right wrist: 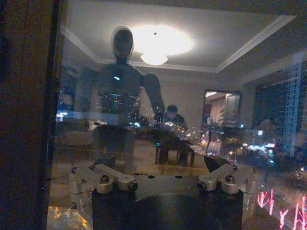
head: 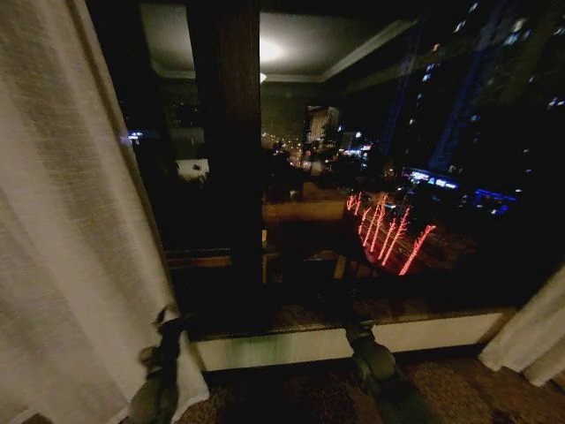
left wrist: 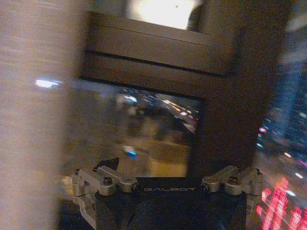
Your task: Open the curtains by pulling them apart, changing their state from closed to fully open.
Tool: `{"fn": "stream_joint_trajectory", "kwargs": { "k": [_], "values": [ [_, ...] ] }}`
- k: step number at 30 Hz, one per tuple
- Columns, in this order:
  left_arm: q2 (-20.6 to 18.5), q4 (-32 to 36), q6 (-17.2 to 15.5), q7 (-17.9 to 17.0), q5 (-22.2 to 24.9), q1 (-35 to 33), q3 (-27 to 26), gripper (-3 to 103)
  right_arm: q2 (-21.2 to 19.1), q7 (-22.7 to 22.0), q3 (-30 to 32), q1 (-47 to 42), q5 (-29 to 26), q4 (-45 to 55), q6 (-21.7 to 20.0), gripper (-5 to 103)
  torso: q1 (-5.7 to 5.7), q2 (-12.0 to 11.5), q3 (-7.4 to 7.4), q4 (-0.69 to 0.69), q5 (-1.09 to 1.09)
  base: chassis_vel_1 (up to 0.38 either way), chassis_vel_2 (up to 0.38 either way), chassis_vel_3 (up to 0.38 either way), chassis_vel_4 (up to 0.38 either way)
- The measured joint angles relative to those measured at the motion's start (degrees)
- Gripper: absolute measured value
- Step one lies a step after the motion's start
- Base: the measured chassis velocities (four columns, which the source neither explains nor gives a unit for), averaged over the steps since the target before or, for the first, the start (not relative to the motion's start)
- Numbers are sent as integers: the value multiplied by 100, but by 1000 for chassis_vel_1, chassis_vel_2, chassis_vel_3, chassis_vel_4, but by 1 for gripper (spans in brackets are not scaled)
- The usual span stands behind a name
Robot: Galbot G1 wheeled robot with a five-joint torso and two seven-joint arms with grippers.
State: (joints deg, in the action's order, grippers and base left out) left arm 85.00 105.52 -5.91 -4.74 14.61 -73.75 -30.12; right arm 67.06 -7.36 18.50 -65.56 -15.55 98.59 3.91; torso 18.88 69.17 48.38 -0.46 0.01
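Both arms sit low at the near edge of the head view. The left tool [head: 168, 320] rests against the hem side of the left curtain panel [head: 62, 230], which hangs just beside and outboard of it; the right tool [head: 357, 331] points at the window sill [head: 424, 331] with nothing around it. In each wrist view the linkages are spread to either side of the mount and bare glass lies between them, so both tools look wide and empty, though their tips are hard to make out. From the left wrist, the sheer fabric [left wrist: 29, 115] fills the side next to that tool, apparently brushing it but not pinched.

Ahead of the tools, the sill runs across, and beyond it stands the dark window frame post [head: 228, 150]. Well off to the outer side of the right tool, the right curtain panel [head: 534, 340] is bunched low at the edge of view. Past the glass [head: 397, 159] lie the night city and red lights, with the lit room mirrored in it.

As a judgement, the job looks nearly or wholly done: both panels are drawn aside and the window stands uncovered between them. What may be left is a little more gathering of the left panel, which slants inward toward its tool.
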Motion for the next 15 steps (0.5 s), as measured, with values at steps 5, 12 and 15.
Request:
{"fn": "stream_joint_trajectory", "kwargs": {
  "k": [5,12,15],
  "values": [
    [68,128,-577,-218,-354,343,797,100,0,0,0,0,0,0,0,100,0,0,0,-1,0,0,0,0,0],
    [77,149,-687,-270,-420,403,928,100,0,0,0,0,0,0,0,100,0,0,0,1,0,0,0,0,0],
    [37,146,-656,-297,-481,425,898,100,0,0,0,0,0,0,0,100,0,0,0,0,-1,0,0,0,0]
  ]
}}
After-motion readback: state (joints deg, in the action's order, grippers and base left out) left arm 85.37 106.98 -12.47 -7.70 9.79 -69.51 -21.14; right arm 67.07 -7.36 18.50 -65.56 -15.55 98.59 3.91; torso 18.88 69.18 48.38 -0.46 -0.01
